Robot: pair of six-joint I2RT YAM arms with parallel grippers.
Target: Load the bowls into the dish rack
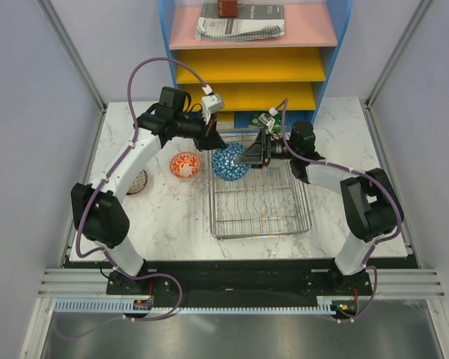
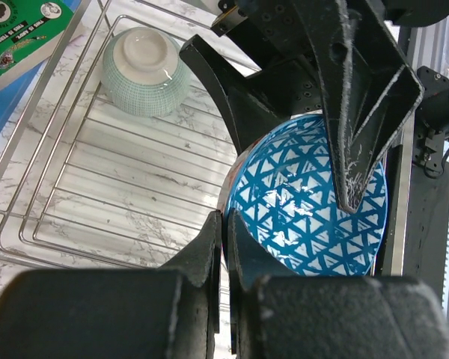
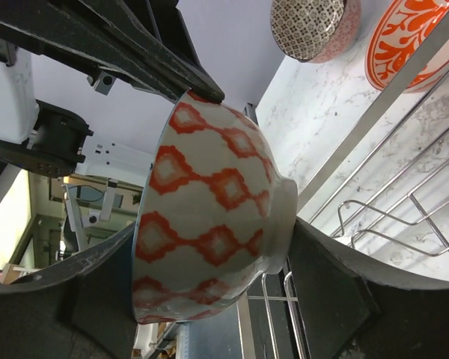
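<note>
The silver chrome wire dish rack (image 1: 262, 206) sits mid-table. I find a blue-triangled round ceramic bowl (image 1: 229, 163) held on edge above its far left part. The right wrist view alone shows the bowl's white outside with orange diamonds (image 3: 209, 217). Only the left wrist view shows a pale green round ceramic bowl (image 2: 144, 71) upside down inside the rack. The left gripper (image 2: 224, 235) is clamped on the blue bowl's rim. The right gripper (image 1: 248, 157) stands wide astride it, and whether it bears I cannot tell
</note>
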